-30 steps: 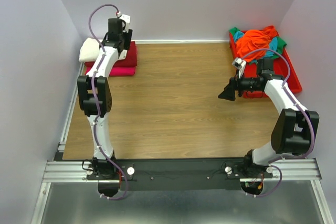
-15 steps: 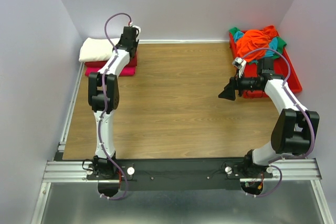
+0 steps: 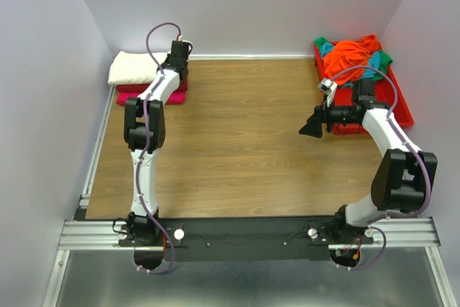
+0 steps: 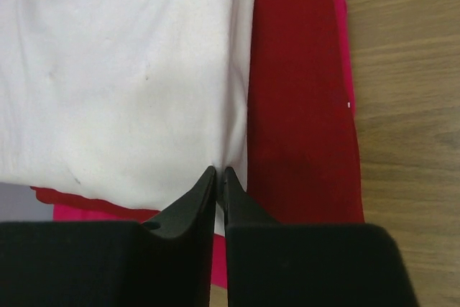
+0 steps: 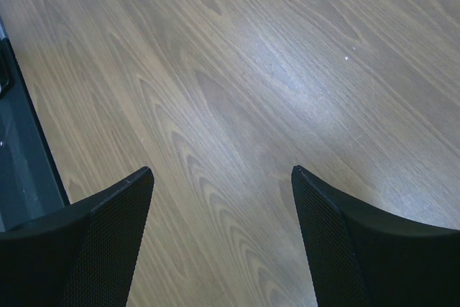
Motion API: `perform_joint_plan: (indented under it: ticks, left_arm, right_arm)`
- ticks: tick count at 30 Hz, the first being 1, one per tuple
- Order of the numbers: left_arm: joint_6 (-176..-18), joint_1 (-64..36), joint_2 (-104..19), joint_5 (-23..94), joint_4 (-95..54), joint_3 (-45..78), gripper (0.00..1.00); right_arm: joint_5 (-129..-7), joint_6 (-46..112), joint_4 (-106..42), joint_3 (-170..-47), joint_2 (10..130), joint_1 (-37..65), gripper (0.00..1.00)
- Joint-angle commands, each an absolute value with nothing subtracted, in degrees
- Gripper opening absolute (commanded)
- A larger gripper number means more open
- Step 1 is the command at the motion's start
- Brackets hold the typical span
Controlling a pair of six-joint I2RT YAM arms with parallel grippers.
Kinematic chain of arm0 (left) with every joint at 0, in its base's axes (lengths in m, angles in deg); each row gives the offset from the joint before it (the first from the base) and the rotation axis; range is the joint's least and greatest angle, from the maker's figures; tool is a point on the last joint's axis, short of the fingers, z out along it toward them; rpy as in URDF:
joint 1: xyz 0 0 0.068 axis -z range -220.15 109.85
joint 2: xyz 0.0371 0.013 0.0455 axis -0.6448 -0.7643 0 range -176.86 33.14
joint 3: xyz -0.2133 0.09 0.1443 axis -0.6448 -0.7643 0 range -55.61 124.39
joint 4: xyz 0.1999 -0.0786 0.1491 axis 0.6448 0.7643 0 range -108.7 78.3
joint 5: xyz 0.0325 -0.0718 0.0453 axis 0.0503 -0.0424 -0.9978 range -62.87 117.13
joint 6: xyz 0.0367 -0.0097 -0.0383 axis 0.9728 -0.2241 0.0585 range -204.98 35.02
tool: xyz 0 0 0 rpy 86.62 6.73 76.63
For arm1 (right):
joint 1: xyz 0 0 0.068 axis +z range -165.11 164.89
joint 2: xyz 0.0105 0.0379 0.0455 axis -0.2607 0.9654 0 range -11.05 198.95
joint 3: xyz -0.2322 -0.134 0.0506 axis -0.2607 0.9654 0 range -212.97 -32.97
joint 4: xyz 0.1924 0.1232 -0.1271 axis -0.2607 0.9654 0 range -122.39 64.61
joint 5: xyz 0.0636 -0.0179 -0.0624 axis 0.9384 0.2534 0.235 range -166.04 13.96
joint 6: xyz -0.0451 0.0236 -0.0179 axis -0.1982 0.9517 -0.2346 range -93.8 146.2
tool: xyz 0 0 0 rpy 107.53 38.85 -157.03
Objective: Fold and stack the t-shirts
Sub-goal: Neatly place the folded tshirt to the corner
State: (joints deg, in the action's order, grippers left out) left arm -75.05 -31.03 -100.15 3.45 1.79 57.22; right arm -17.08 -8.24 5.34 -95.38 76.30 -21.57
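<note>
Gripper check: found left gripper (image 4: 219, 177) with jaws pressed together, tips pinching the right edge of the cream-white t-shirt (image 4: 122, 84), folded atop dark red t-shirt (image 4: 302, 106) and pink t-shirt (image 3: 154, 97), upper left. Found right gripper (image 5: 221, 170) spread wide above the table (image 5: 251, 70), holding nothing. Noted orange t-shirt (image 3: 352, 59) heaped in red tray (image 3: 404, 107), upper right, just behind right gripper. Judged right arm (image 3: 388, 134) nearer, yet pointing leftward, away from heap.

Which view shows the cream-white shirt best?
Left wrist: the cream-white shirt is close up, lying on the dark red shirt. Top external shows it small, in the far left corner. Right wrist shows none of it.
</note>
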Motion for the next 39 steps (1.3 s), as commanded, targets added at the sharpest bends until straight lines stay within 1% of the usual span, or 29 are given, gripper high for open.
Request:
perform_joint_plan:
  ticks: [1, 10, 25, 39]
  left_arm:
    - [-75.49, -30.84, -100.28, 1.82, 2.83, 60.05, 0.01]
    - [-75.93, -30.4, -96.24, 2.69, 3.01, 61.28, 0.0]
    - [-75.14, -30.05, -92.99, 1.2, 3.36, 64.71, 0.0]
    - [-75.75, -29.17, -91.31, 2.78, 4.15, 61.73, 0.0]
  right_arm:
    - [-16.71, -8.96, 6.81, -96.87, 76.67, -21.96, 0.84]
    - [-16.71, -8.96, 6.72, -96.87, 76.76, -21.88, 0.84]
    - [-16.71, -9.13, 6.89, -96.87, 77.02, -21.96, 0.84]
    - [-16.71, -9.13, 6.98, -96.87, 77.11, -21.88, 0.84]
